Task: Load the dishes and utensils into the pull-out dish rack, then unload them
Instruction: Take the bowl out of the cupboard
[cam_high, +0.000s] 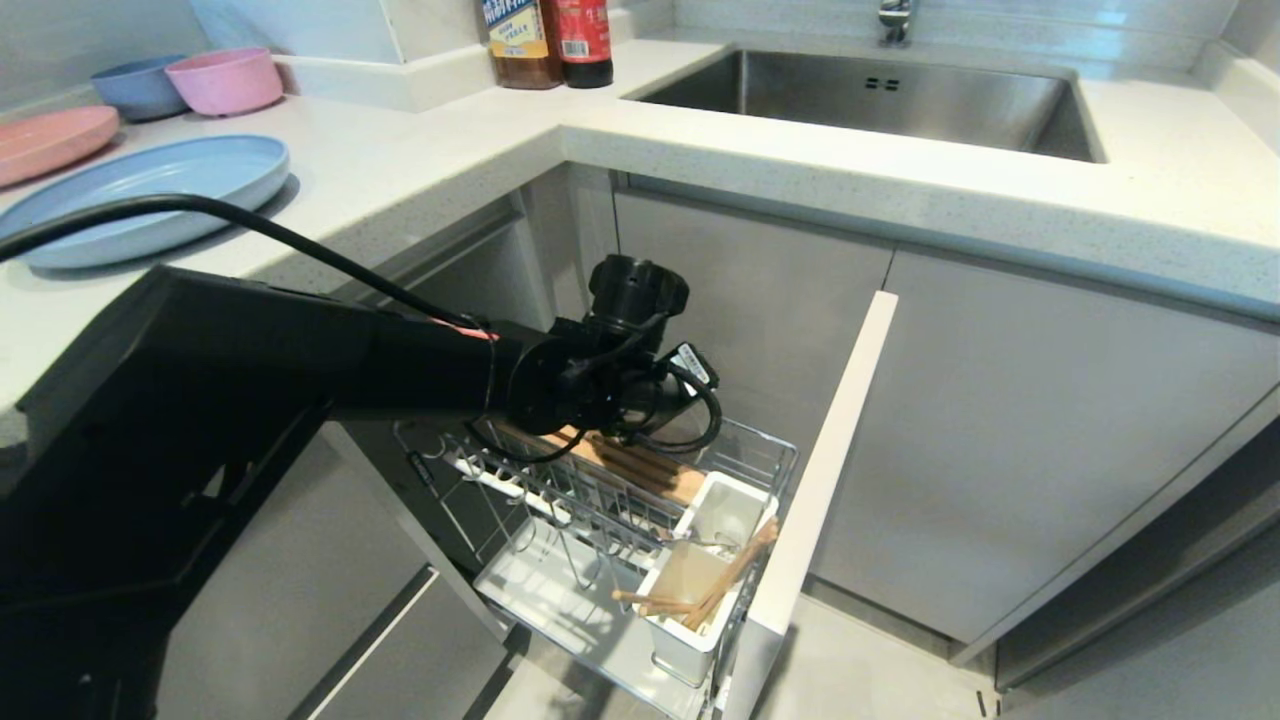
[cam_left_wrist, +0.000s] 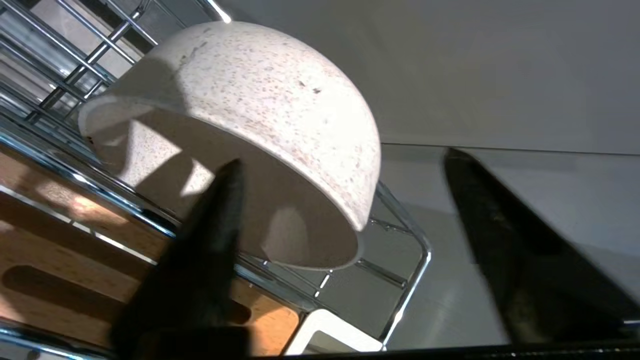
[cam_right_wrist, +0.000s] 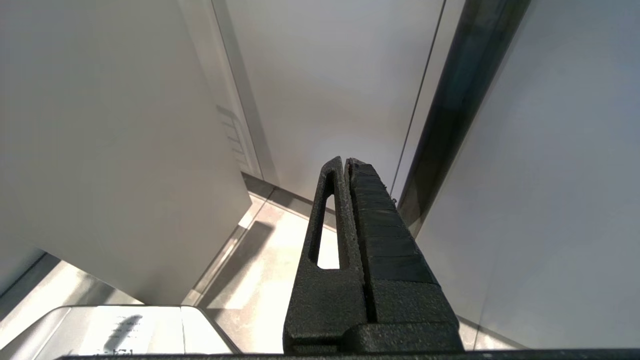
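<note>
Item: bowl (cam_left_wrist: 250, 100), off-white, speckled. Location: in my rack (cam_high: 600, 540), lying tipped on the chrome wires at the end nearest the cabinet, beside the wooden strip (cam_left_wrist: 60, 260). Its mouth is seen aslant by my wrist camera; its domed underside is in view above it.

Item: my left pincer (cam_left_wrist: 345, 200). State: fingers spread, nothing pinched. One finger (cam_left_wrist: 210, 235) reaches into the bowl's mouth; the other (cam_left_wrist: 505, 240) stands well outside the wall. The near rim section lies between them, so the bowl wall runs across my gap. I judge a pinch on the rim wants only closing, perhaps a slight advance first; I cannot tell whether the inner finger already touches the bowl.

Item: my right pincer (cam_right_wrist: 347, 165). State: fingers pressed together, empty, parked low before the cabinet fronts, away from the rack. My left arm is plainly the nearer one.

Item: chopsticks (cam_high: 725, 585), leaning in the white holder (cam_high: 690, 640) at the rack's outer end, behind the front panel (cam_high: 820, 470). Something metal shows in the holder's other cell; too small to name.

Item: blue plate (cam_high: 150, 195), on the counter (cam_high: 400, 160), well apart from the rack.

Hidden or unclear:
- From my head camera, my own wrist covers the bowl and the pincer entirely.
- How the bowl bears on the wires is out of sight beneath it.
- The wrist picture cuts off the rack's far side.
</note>
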